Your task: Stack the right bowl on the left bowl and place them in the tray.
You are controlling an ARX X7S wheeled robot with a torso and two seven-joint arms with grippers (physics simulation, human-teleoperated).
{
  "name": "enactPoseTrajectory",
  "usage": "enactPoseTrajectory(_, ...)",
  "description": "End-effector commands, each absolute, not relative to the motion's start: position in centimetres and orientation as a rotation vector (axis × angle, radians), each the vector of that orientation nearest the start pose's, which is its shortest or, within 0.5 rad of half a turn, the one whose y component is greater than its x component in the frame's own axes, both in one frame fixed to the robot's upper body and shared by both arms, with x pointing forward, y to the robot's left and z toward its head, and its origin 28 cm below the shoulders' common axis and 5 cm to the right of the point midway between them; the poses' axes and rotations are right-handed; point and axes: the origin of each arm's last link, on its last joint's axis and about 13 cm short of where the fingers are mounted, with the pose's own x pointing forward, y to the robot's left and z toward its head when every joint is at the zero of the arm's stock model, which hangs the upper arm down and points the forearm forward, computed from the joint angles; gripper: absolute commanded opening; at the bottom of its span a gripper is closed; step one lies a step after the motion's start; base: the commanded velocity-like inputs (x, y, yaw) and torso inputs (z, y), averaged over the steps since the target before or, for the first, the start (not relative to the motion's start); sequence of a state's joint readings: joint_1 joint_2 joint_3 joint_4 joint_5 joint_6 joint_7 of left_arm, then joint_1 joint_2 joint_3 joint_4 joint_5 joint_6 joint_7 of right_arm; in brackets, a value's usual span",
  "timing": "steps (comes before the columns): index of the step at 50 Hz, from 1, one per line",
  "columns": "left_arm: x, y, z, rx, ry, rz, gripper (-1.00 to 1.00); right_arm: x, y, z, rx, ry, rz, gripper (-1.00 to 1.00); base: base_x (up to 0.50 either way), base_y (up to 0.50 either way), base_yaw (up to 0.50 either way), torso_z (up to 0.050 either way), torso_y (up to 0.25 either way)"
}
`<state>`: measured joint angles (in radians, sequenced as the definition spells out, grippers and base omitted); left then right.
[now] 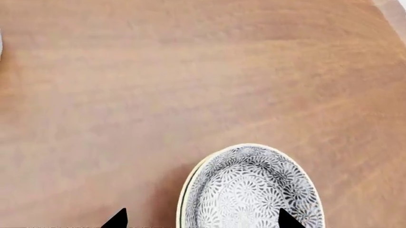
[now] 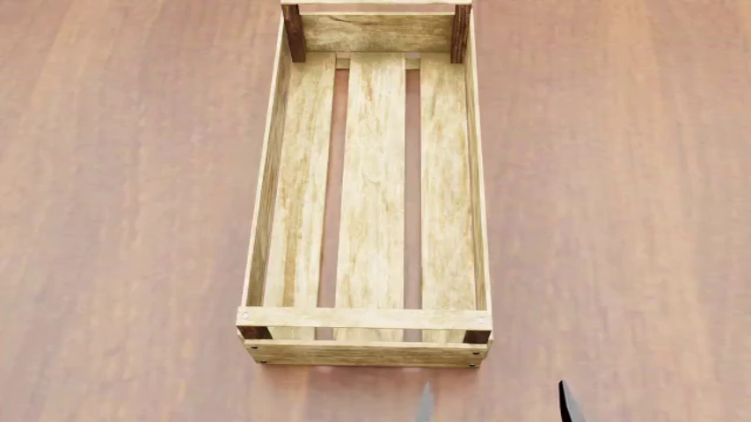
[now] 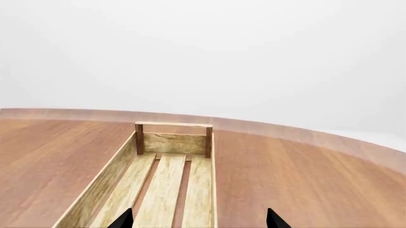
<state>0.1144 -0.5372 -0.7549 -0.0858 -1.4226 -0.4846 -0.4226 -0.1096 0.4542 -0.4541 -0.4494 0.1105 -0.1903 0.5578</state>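
Note:
A bowl (image 1: pixel 250 190) with a grey-and-white floral pattern and a cream rim sits on the wooden table in the left wrist view. My left gripper (image 1: pixel 203 219) is open just above it, one fingertip (image 1: pixel 288 219) over the bowl's inside and the other off to its side above bare table. I cannot tell whether this is the left bowl or the right bowl, and no bowl shows in the other views. The tray (image 2: pixel 267 189), a long light-wood crate, lies empty in the head view. My right gripper (image 2: pixel 497 404) is open and empty just short of the tray's near end (image 3: pixel 114 175).
Brown wooden table (image 2: pixel 129 211) surrounds the tray on both sides. The table's far edge (image 3: pixel 304 135) curves behind the tray. A table edge (image 1: pixel 394 12) shows in a corner of the left wrist view, and a sliver of something white (image 1: pixel 1 45) at the opposite border.

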Motion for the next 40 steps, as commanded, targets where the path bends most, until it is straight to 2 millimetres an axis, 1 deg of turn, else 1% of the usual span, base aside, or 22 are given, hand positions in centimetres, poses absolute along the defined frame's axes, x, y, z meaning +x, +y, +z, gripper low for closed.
enactPoseTrajectory(1, 15.1, 42.1, 7.3, -0.913, 0.15, 0.709, 1.0, 16.3, -8.6, 7.9, -0.047, -0.415, 0.028, 1.0, 0.0, 0.0, 0.0, 0.0, 0.0)
enactPoseTrajectory(12, 15.9, 41.7, 6.8, -0.866, 0.18, 0.688, 1.0, 16.4, -8.7, 7.8, -0.047, -0.413, 0.029, 1.0, 0.0, 0.0, 0.0, 0.0, 0.0)
enactPoseTrajectory(31, 15.6, 42.4, 6.8, -0.844, 0.152, 0.726, 1.0, 16.3, -8.6, 7.7, -0.05, -0.41, 0.033, 1.0, 0.0, 0.0, 0.0, 0.0, 0.0)
enactPoseTrajectory(40, 15.9, 42.3, 6.2, -0.818, 0.165, 0.732, 1.0, 16.3, -8.6, 7.7, -0.051, -0.41, 0.034, 1.0, 0.0, 0.0, 0.0, 0.0, 0.0)
